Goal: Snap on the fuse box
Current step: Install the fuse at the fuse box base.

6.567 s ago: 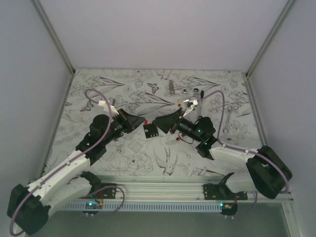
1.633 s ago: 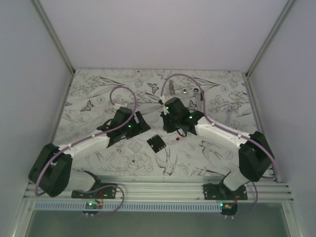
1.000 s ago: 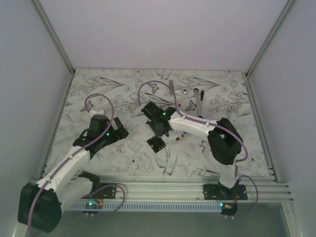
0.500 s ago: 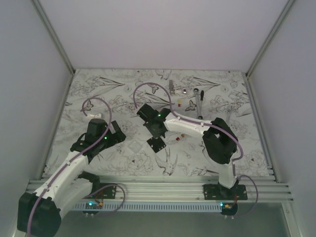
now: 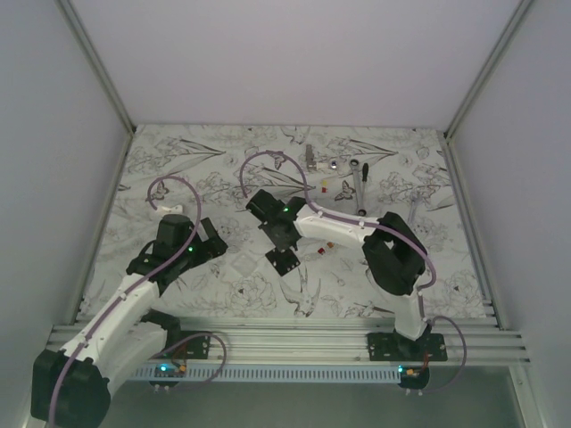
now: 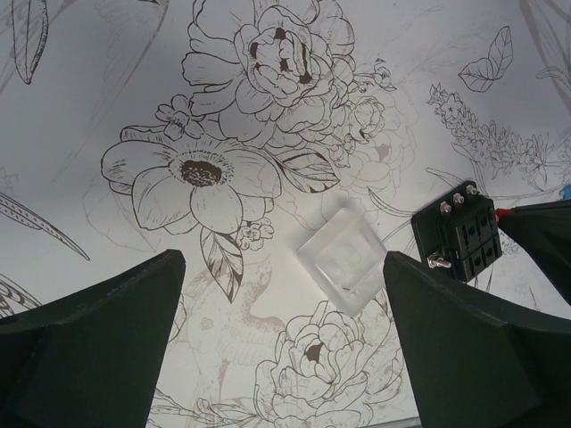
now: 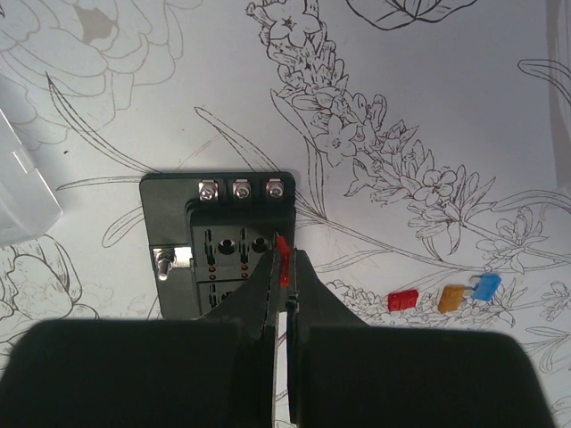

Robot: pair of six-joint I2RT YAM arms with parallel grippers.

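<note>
L gripper (image 6: 284,266) hangs left of table centre, jaws spread fully wide and holding nothing, above the clear square plastic cover (image 6: 343,267). The small black square plastic fuse box (image 7: 219,241) lies flat approx. mid-table, just right of the cover and not touching it. R gripper (image 7: 285,272) is down at the box. Its jaws are pinched tight on a tiny red fuse (image 7: 283,251), tip at a slot. So prob. fuse seating is underway and the cover isn't snapped on yet. Count: 1 box, 1 cover, 1 held fuse, 3 loose right of the box: red loose fuse (image 7: 403,300), orange loose fuse (image 7: 453,297), blue loose fuse (image 7: 485,286).

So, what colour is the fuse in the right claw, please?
The fuse is red, clearest in the right wrist view.
</note>
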